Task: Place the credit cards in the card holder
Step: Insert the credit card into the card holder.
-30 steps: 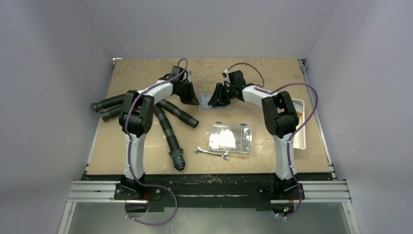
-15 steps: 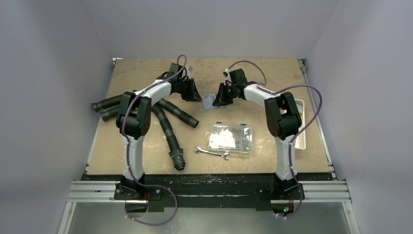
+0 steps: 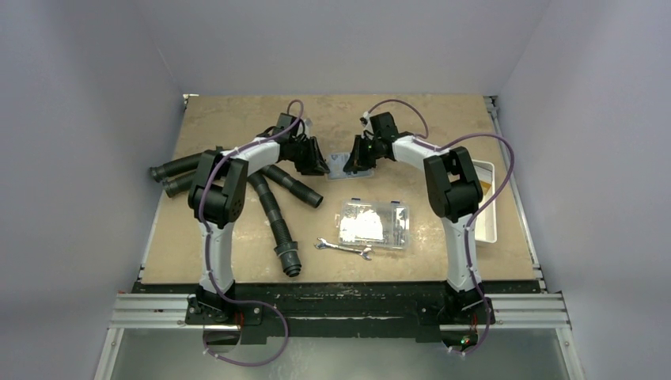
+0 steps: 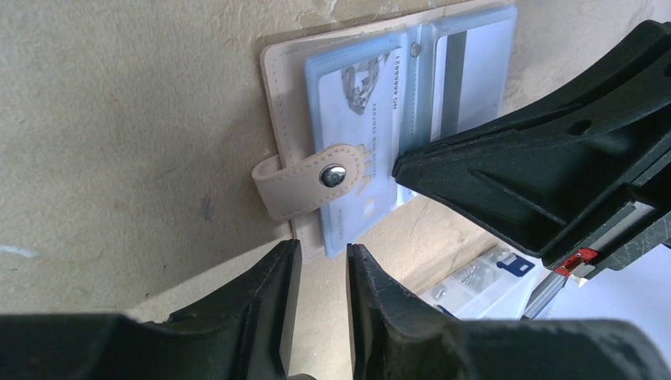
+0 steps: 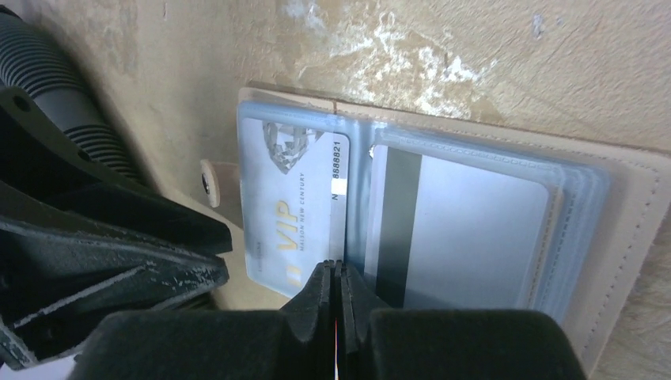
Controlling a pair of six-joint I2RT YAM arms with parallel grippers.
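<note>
Flanking open holder (image 4: 281, 103) on surface (image 4: 119, 119): left end effector (image 4: 320, 261) narrowly parted, empty; right end effector (image 5: 336, 277) pinched fully closed.

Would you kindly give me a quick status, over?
Left tool slightly open, empty, at the card holder's edge. Right tool shut at its centre fold. Holder lies open, two cards sleeved. No obstruction seen.

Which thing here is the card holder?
At the far middle of the brown table, beyond the clear plastic box, lies the card holder. It alone is flat and open like a booklet, tan-edged, with pale blue cards under clear sleeves.
</note>
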